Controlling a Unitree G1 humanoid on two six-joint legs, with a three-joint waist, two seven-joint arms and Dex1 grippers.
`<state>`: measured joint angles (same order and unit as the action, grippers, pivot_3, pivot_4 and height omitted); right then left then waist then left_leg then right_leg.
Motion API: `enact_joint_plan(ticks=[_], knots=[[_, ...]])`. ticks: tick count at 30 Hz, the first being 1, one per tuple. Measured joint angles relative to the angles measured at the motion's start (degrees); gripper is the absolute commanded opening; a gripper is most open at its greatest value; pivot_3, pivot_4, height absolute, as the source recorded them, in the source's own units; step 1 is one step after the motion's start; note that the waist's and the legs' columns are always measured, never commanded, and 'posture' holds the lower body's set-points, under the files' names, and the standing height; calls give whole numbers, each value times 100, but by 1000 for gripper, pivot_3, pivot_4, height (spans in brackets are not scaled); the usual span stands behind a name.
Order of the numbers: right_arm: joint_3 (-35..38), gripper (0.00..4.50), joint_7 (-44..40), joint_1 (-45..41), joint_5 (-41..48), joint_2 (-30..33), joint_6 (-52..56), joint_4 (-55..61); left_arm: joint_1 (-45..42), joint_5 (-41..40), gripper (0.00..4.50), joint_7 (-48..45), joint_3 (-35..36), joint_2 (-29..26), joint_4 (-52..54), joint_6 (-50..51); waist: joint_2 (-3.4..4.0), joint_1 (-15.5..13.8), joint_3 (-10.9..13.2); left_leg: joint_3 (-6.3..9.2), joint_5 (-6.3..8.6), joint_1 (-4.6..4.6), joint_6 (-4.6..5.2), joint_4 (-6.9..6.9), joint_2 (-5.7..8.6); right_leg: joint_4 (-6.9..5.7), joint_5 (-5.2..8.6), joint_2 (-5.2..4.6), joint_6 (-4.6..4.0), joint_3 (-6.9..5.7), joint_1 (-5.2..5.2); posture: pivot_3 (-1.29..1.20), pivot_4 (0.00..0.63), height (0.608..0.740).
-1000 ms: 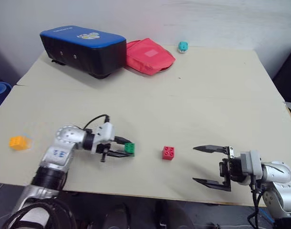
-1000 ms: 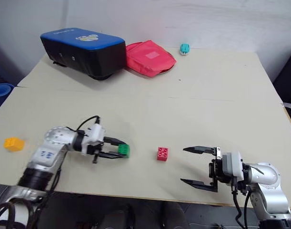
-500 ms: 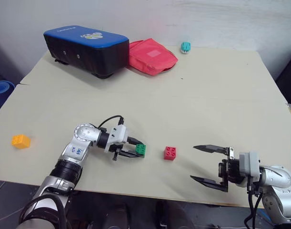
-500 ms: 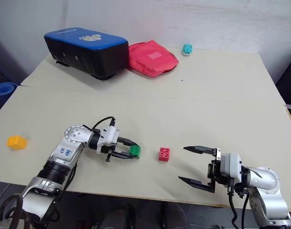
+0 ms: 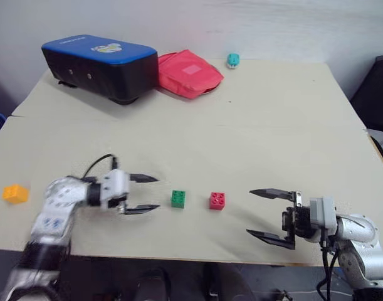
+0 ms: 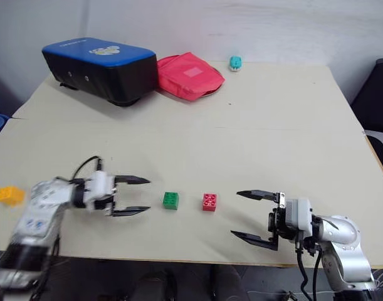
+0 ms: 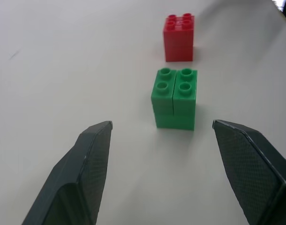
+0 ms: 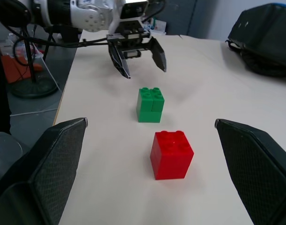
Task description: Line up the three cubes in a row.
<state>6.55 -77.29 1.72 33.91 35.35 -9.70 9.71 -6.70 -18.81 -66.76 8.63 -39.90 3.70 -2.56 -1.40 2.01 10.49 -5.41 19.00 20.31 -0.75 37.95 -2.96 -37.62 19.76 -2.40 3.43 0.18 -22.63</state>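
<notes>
The left gripper [image 5: 143, 193] has its jaws spread and empty, just short of the green cube [image 5: 177, 199]. The red cube [image 5: 217, 200] sits just beside that one, near the surface's front edge. The right gripper [image 5: 269, 213] also gapes wide, holding nothing. The orange cube [image 5: 15, 194] lies far off by the left edge. These look light, rigid and smooth; pinch the flat sides.

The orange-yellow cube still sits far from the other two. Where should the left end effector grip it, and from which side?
Grip the orange-yellow cube across its flat side walls, below the studs. Approach level from the left end effector, whose jaws are open; it lies alone near the table's left edge.
</notes>
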Motion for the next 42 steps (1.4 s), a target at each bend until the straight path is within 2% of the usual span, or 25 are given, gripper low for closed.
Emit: enact_joint_plan(ticks=[2,3,4,7,10,14,17,20,27,33,36,42], knots=[[-16,4500,-69,-244,73,-79,14,-133,1025,-289,3608,675,869,130,724,458,0,-3,0,2,5,-1,6,-2,0,3,0,-1,0,-1,2,0,150,740],[-9,4500,-78,-261,93,-90,14,-153,1198,-346,3608,809,1021,175,801,559,0,-10,0,2,9,-1,11,-2,0,6,0,-2,0,-1,2,0,150,740],[-59,4500,-82,-398,99,-156,21,-218,1602,-470,3784,1208,1445,400,1055,775,0,-18,0,5,14,1,20,-2,-1,18,1,-2,0,-4,2,0,150,740],[-153,4500,-59,-694,152,-399,24,-329,2687,-846,4393,2559,2723,1590,1618,1008,-4,-21,-2,5,27,1,27,-2,0,28,1,-4,2,-6,7,0,150,740],[-183,4500,-65,-819,190,-488,61,-344,3400,-1074,4483,3589,3678,2532,1685,947,-7,-27,-2,4,33,1,33,-1,3,39,3,-3,4,-5,11,0,150,740],[-197,4500,-80,-833,267,-490,272,-332,3814,-1346,4483,4269,4368,3271,1465,609,-7,15,-3,-43,72,-1,97,12,28,78,-9,-39,26,6,29,0,150,740],[-296,4500,-96,-845,265,-541,344,-328,3877,-1500,4483,4494,4454,3367,1083,574,-43,-25,-18,-41,77,-1,104,25,29,74,-10,-44,27,-1,29,0,150,740],[-387,4500,-120,-934,258,-563,349,-328,3740,-1687,4483,4603,4475,3039,1024,677,-62,-74,-30,-14,66,-3,89,24,29,64,-10,-54,24,-29,36,0,150,740],[-387,4500,-118,-976,163,-578,329,-345,2711,-1742,4483,4734,4387,1377,339,1306,-54,-8,-33,-2,36,-8,44,-1,19,23,5,-62,-9,-63,22,0,150,740],[-372,4500,-48,-893,124,-586,302,-322,2130,-1443,4483,4695,4119,666,-702,1534,-53,26,-33,-4,23,-1,13,-10,9,22,9,-62,-14,-106,10,0,150,740],[-382,4500,20,-759,104,-587,285,-280,1549,-1218,4483,4537,3780,220,-1537,1577,-53,-37,-33,-3,23,1,13,-10,11,21,9,-69,-14,-122,10,0,150,740],[-368,4500,147,-700,64,-571,245,-135,716,-921,4483,4284,3491,-195,-2537,1269,-51,-40,-32,-8,25,0,14,-13,18,20,9,-91,-14,-160,10,0,150,740]])
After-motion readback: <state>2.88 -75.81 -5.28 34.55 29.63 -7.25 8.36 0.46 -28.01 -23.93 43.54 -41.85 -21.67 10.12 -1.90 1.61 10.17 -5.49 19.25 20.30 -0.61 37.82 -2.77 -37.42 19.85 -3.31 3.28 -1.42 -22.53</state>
